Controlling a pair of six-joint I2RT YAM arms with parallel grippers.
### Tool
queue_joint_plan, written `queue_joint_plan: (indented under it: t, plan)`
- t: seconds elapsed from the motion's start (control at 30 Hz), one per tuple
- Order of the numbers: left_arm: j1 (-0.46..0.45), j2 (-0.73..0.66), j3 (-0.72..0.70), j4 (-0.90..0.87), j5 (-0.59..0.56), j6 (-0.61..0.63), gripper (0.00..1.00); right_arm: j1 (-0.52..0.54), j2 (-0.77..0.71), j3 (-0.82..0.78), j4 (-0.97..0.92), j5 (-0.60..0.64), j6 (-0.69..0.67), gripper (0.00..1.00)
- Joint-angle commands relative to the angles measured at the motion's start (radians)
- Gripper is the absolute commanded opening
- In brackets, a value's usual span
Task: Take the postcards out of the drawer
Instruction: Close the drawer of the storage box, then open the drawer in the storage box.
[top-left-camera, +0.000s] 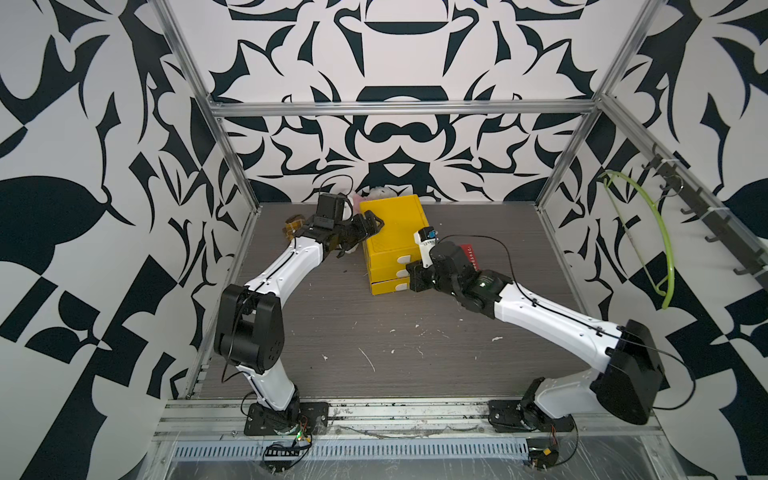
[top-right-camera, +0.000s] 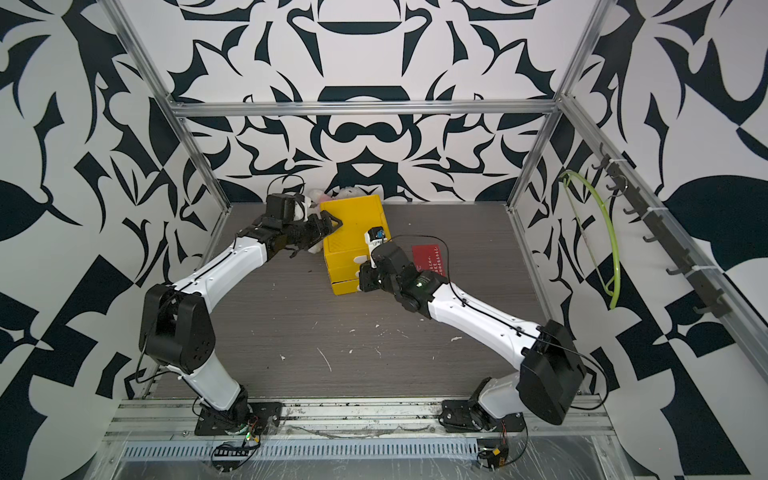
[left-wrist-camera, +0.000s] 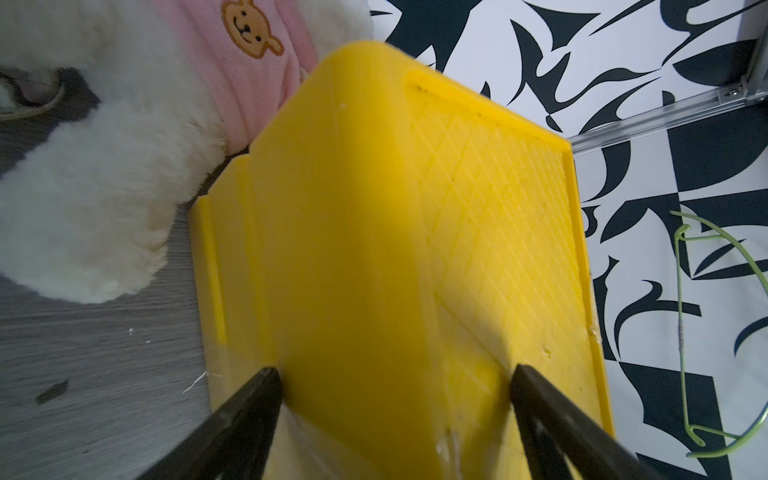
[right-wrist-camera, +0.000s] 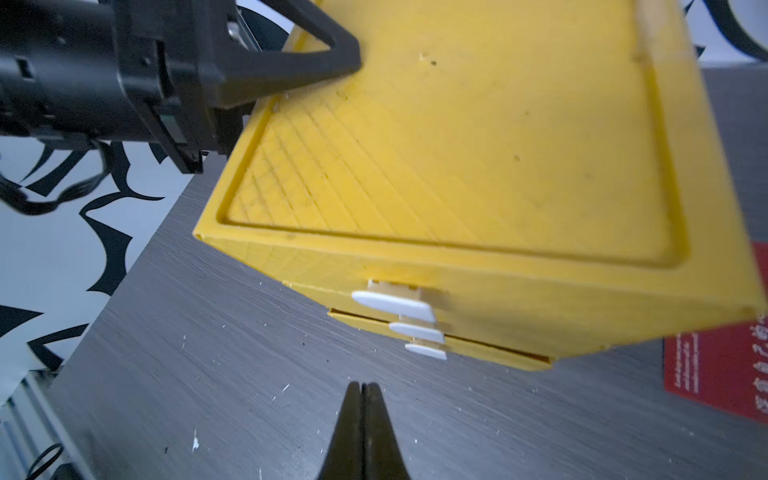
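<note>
Between the fingers (left-wrist-camera: 249, 411) of the left gripper (left-wrist-camera: 392, 374) I see the upper left edge of the yellow drawer unit (left-wrist-camera: 353, 228). The jaws are spread wide, one finger over the cross-hatched top and the other down the side wall. I cannot tell whether they actually press on it. The right gripper (right-wrist-camera: 364, 401) has its fingertips pinched together with nothing between them. It hovers high over the table (top-left-camera: 374, 332), in front of the unit's three white handles (right-wrist-camera: 395, 305) and apart from them. The lowest drawer (right-wrist-camera: 478, 353) looks to sit a little forward of the two above.

One red postcard (top-right-camera: 430, 257) is visible from here. It is a thin rectangle with rows of white writing, lying flat on the table near the unit's right side. In both top views the right arm (top-right-camera: 478, 307) crosses over its near edge, and in a top view (top-left-camera: 469, 253) only a sliver shows.

A white plush toy (left-wrist-camera: 104, 187) in a pink garment with a bear patch lies against the unit's back left corner, close to the left gripper. A green wire hanger (top-left-camera: 660, 249) hangs on the hook rail of the right wall, well apart from everything else.
</note>
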Motion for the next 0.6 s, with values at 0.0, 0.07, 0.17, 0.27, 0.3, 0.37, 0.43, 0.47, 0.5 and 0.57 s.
queue_joint_plan:
  t: [0.0,0.07,0.17,0.27,0.3,0.37,0.43,0.47,0.5,0.57]
  plan:
    - [-0.020,0.026,0.012,-0.094,0.010,0.037,0.91,-0.052,-0.041,-0.088,0.023,-0.104,0.125,0.05]
    - [-0.019,0.028,0.016,-0.089,0.012,0.037,0.91,-0.104,-0.065,-0.161,0.110,-0.169,0.211,0.11]
    - [-0.020,0.030,0.018,-0.084,0.016,0.037,0.91,-0.172,-0.085,-0.269,0.270,-0.259,0.309,0.21]
    - [-0.020,0.032,0.020,-0.082,0.018,0.038,0.91,-0.189,-0.067,-0.308,0.353,-0.288,0.338,0.29]
    - [-0.020,0.033,0.020,-0.082,0.019,0.038,0.91,-0.190,-0.053,-0.313,0.374,-0.301,0.347,0.31]
    - [-0.020,0.035,0.024,-0.083,0.021,0.039,0.91,-0.199,-0.016,-0.329,0.461,-0.353,0.374,0.35]
    - [-0.020,0.033,0.024,-0.082,0.023,0.039,0.91,-0.214,0.023,-0.350,0.567,-0.406,0.403,0.40]
    - [-0.020,0.033,0.024,-0.082,0.023,0.040,0.91,-0.221,0.046,-0.363,0.634,-0.430,0.417,0.44]
    - [-0.020,0.034,0.024,-0.082,0.023,0.041,0.91,-0.225,0.068,-0.372,0.692,-0.447,0.428,0.47]
    - [-0.020,0.035,0.024,-0.081,0.022,0.041,0.91,-0.227,0.123,-0.382,0.795,-0.472,0.452,0.49]
